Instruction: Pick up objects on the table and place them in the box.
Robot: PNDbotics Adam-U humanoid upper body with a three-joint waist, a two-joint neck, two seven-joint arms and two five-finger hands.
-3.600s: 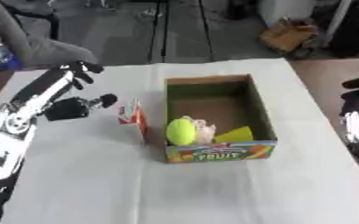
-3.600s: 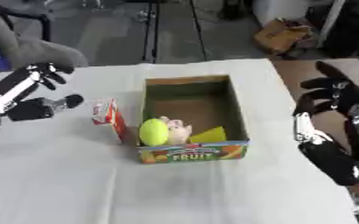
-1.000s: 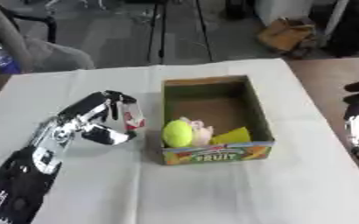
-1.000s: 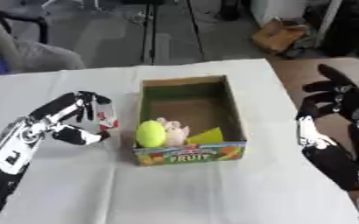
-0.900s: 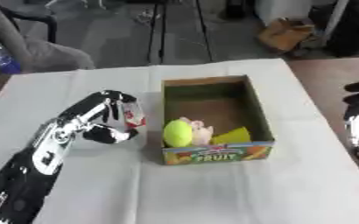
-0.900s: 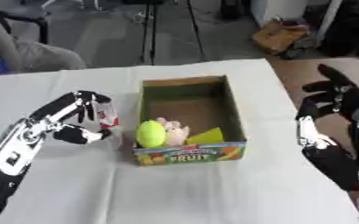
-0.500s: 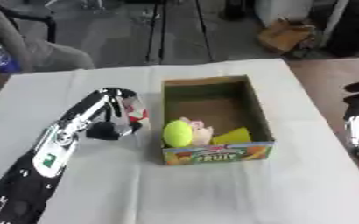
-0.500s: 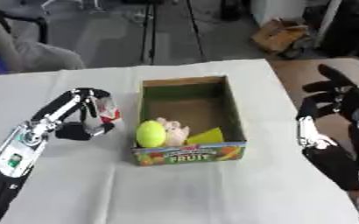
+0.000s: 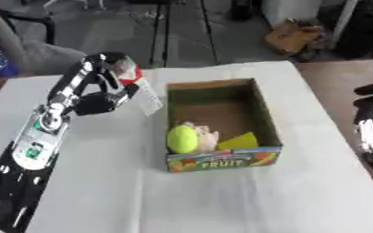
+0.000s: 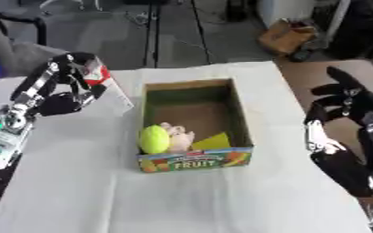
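Lifted off the counter (image 9: 221,200), the red-and-white carton (image 9: 138,87), clamped in the left hand (image 9: 102,93), next needs carrying rightward over the box (image 9: 265,120).

Carton (image 10: 108,86) print blurred, partly hidden by left hand (image 10: 68,91)

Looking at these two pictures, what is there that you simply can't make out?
- The print on the red and white carton in the left hand: blurred in both views.
- The pale pinkish thing in the box: partly behind the green ball, shape unclear.
- The yellow piece: its lower part hidden by the box's front wall.
- The right hand: cut by the left eye view's edge.
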